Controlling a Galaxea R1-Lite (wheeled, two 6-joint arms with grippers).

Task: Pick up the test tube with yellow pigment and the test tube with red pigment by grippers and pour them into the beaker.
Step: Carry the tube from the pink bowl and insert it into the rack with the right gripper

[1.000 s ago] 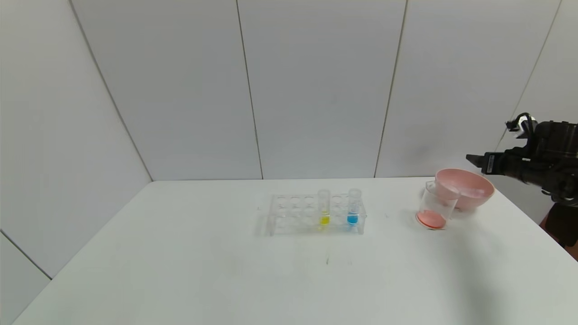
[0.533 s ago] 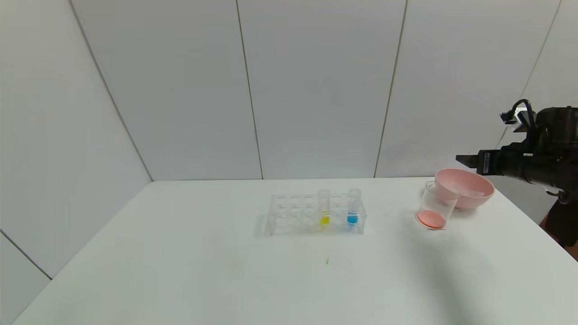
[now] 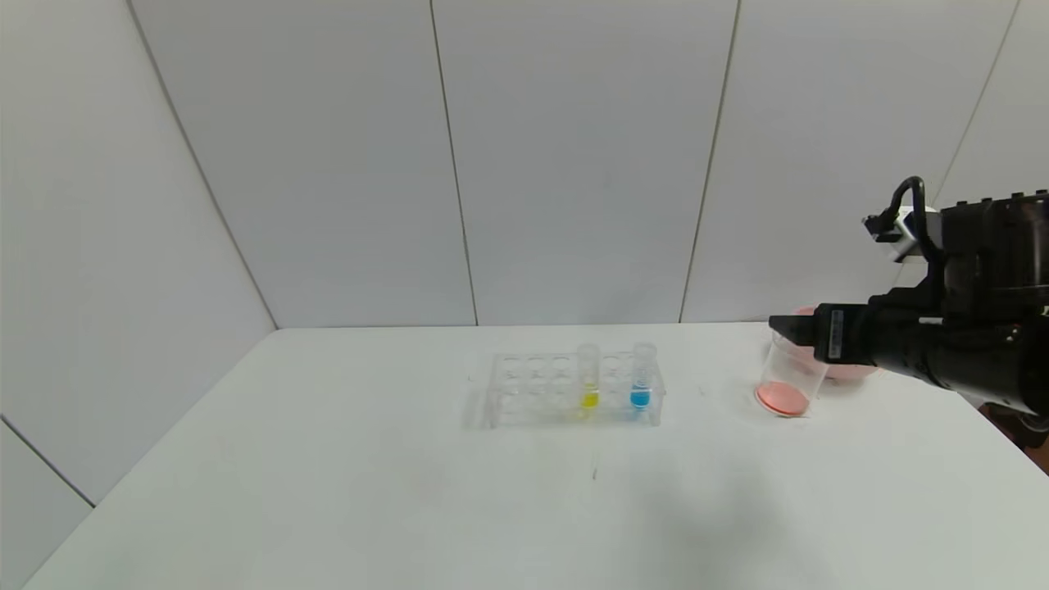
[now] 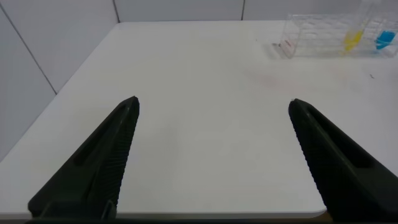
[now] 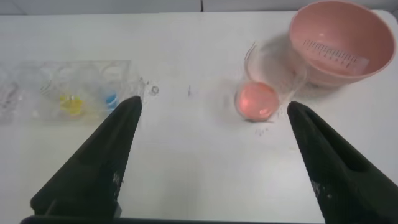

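The test tube with yellow pigment stands upright in a clear rack at mid-table; it also shows in the left wrist view and the right wrist view. No test tube with red pigment is in view. The beaker stands to the right of the rack with red-orange liquid in its bottom. My right gripper is high above the table in front of the beaker, not yet over it, open and empty. My left gripper is open and empty over the table's near left part, out of the head view.
A blue-bottomed tube stands in the rack right of the yellow one. A pink bowl sits right behind the beaker, mostly hidden by my right arm in the head view. The white table meets wall panels at its far edge.
My right gripper has moved left and toward the beaker; it now covers most of the pink bowl in the head view. The rack, tubes and beaker have not moved.
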